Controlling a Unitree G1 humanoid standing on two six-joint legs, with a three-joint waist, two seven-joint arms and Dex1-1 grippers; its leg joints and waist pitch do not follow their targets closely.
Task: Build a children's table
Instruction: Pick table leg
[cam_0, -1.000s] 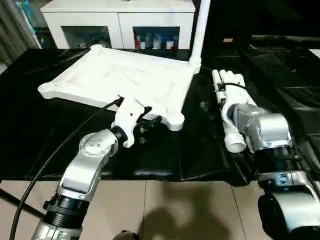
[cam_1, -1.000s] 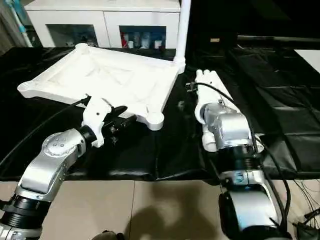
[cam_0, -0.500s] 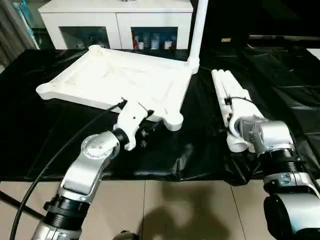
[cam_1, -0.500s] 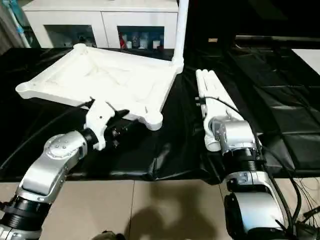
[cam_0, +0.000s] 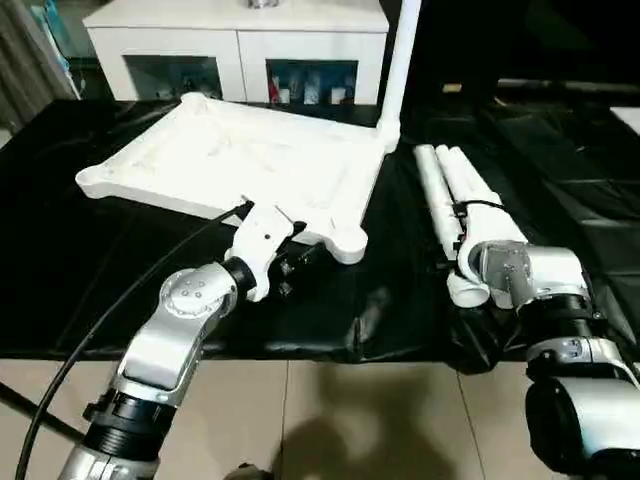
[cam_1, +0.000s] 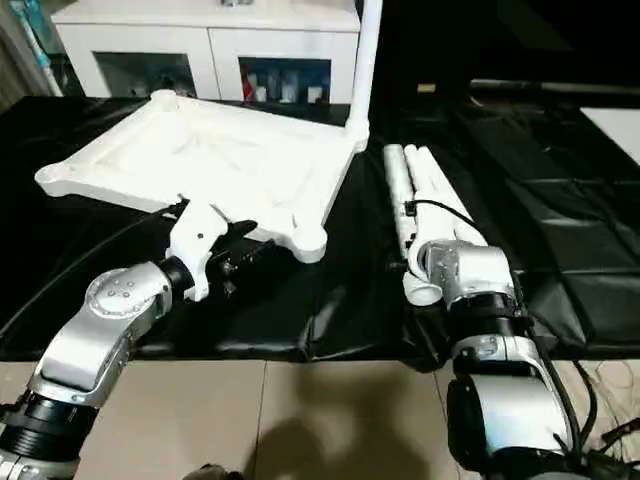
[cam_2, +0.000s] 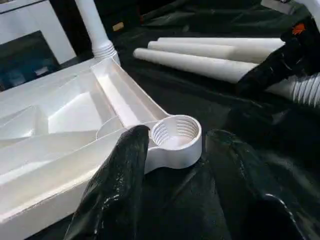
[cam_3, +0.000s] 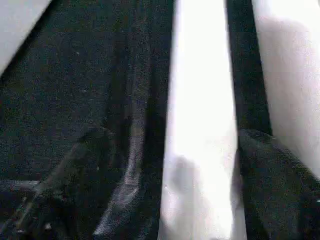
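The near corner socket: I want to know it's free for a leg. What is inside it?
The socket holds no leg: inside it show screw threads on the wall and a bare white floor. One finger of the left gripper covers part of its rim.

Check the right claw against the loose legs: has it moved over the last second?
Yes. The right claw has drawn back along the loose legs toward the robot, to their near ends.
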